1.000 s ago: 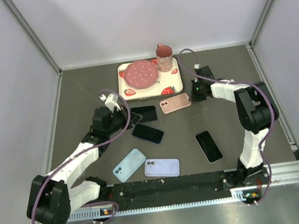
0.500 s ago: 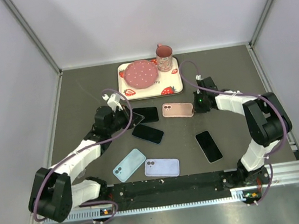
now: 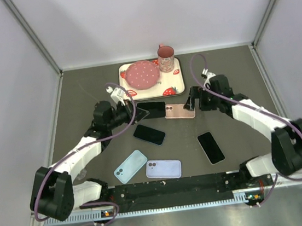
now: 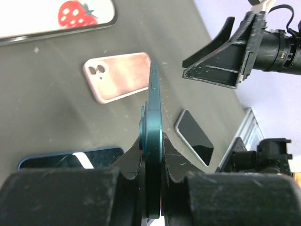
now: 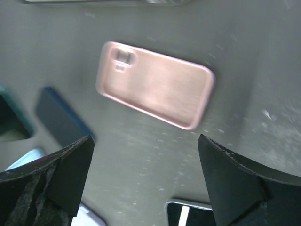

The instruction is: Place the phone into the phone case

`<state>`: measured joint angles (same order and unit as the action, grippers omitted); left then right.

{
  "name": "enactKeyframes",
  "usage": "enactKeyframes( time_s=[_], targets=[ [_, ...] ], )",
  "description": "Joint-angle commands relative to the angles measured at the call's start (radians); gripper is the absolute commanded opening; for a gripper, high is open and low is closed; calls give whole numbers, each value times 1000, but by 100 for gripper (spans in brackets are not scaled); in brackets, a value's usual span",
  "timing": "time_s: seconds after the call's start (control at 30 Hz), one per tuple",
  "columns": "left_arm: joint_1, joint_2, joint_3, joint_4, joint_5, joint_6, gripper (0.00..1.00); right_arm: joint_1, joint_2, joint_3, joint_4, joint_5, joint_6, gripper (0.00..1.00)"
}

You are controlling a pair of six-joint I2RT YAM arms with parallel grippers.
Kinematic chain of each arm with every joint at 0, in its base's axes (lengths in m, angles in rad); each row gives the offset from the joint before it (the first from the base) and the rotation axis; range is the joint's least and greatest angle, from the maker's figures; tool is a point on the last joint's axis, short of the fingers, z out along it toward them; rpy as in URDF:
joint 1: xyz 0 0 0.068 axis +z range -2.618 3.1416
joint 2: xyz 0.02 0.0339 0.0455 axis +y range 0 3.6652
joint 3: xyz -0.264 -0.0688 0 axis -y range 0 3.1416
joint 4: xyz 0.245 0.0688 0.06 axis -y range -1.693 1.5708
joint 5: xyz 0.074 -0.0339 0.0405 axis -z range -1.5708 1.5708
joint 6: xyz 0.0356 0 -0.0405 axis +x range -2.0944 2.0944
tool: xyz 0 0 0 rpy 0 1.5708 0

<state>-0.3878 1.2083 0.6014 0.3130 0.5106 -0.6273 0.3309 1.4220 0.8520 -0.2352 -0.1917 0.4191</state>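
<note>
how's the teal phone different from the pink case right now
The teal phone is pinched by its faces in the shut left hand. The pink case lies flat on the table, untouched. The phone is dark teal, while the case is pale pink. Both are thin rounded rectangles of much the same size.

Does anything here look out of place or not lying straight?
Only the teal phone: it is clamped between the jaws of the left gripper, whereas the pink case lies flat on the table. Nothing looks spilled.
</note>
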Motion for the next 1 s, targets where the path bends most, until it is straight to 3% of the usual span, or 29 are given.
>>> enactKeyframes(
  time_s=[0.0, 0.03, 0.2, 0.3, 0.43, 0.57, 0.7, 0.83, 0.97],
  targets=[
    [12, -23, 99, 207, 190, 38, 0, -16, -205, -62, 272, -302, 15, 94],
    [12, -20, 104, 230, 215, 32, 0, -23, -224, -73, 308, -395, 29, 95],
    [15, 28, 109, 464, 418, -101, 0, -36, -305, -105, 477, -566, 79, 95],
    [15, 71, 97, 720, 498, -253, 0, -38, -321, -103, 505, -637, 102, 93],
    [10, 137, 106, 1044, 549, -434, 0, -38, -336, -145, 691, -750, 194, 87],
    [7, 200, 126, 1184, 554, -564, 0, -36, -327, -165, 838, -810, 320, 78],
    [-13, 232, 153, 1181, 556, -566, 0, -36, -313, -179, 921, -816, 394, 73],
    [-19, 240, 156, 1178, 539, -563, 0, -23, -290, -166, 938, -834, 418, 55],
    [-20, 240, 152, 1161, 517, -551, 0, -3, -273, -176, 971, -835, 448, 47]
  ],
)
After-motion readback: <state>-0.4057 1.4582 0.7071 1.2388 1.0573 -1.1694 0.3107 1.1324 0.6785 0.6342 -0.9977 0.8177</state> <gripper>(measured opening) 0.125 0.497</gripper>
